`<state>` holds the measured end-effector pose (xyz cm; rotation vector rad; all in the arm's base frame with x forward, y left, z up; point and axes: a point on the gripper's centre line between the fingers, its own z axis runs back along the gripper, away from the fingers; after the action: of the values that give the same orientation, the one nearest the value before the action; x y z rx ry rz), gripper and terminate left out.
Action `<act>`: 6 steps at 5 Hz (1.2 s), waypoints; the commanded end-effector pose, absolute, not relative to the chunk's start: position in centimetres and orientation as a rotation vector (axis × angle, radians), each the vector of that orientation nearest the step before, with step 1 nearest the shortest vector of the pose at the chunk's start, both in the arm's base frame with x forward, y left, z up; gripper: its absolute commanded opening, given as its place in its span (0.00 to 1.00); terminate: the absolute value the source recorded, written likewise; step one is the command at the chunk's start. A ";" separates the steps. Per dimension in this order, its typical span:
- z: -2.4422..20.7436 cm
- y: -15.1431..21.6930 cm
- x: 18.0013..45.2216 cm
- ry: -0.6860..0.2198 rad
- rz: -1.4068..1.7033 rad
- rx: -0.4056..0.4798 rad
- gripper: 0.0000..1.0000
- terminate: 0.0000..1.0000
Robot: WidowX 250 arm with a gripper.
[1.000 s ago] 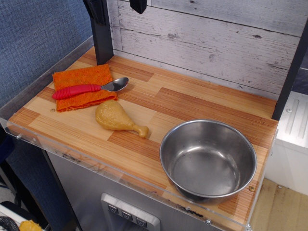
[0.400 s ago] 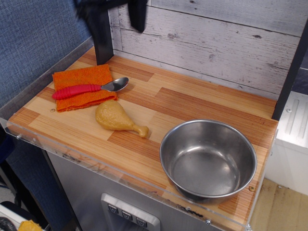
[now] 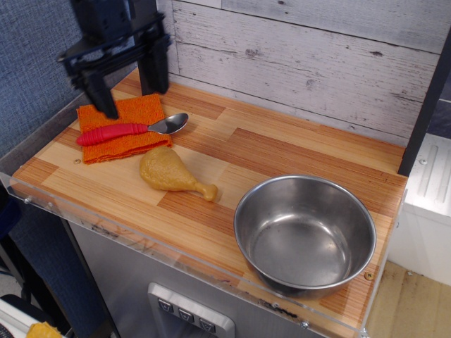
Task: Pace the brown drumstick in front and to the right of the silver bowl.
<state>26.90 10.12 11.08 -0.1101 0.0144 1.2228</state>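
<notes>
Open gripper over the cloth; drumstick lies alone on the counter.

At the far left, the black gripper [image 3: 130,83] hangs above the back left corner with its two fingers spread wide and nothing between them. Under it an orange cloth [image 3: 121,129] lies flat on the wooden counter [image 3: 282,151], and a red-handled spoon [image 3: 132,129] rests across the cloth, its metal bowl reaching past the cloth's right edge. Just in front of the cloth, the brown drumstick [image 3: 172,173] lies on its side, bulbous end to the left and bone tip pointing right toward the silver bowl [image 3: 304,234]. The bowl stands upright near the front right corner, close to the tip but not touching it.
</notes>
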 end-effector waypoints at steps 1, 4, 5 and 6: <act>9.1 9.9 25.4 -0.062 1.244 -0.084 1.00 0.00; 5.1 8.5 27.4 -0.099 1.261 -0.015 1.00 0.00; 3.8 8.4 28.1 -0.096 1.259 0.029 1.00 0.00; 2.9 8.3 28.3 -0.091 1.260 0.055 1.00 0.00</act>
<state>27.69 8.23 2.02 0.0688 -0.0559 1.2585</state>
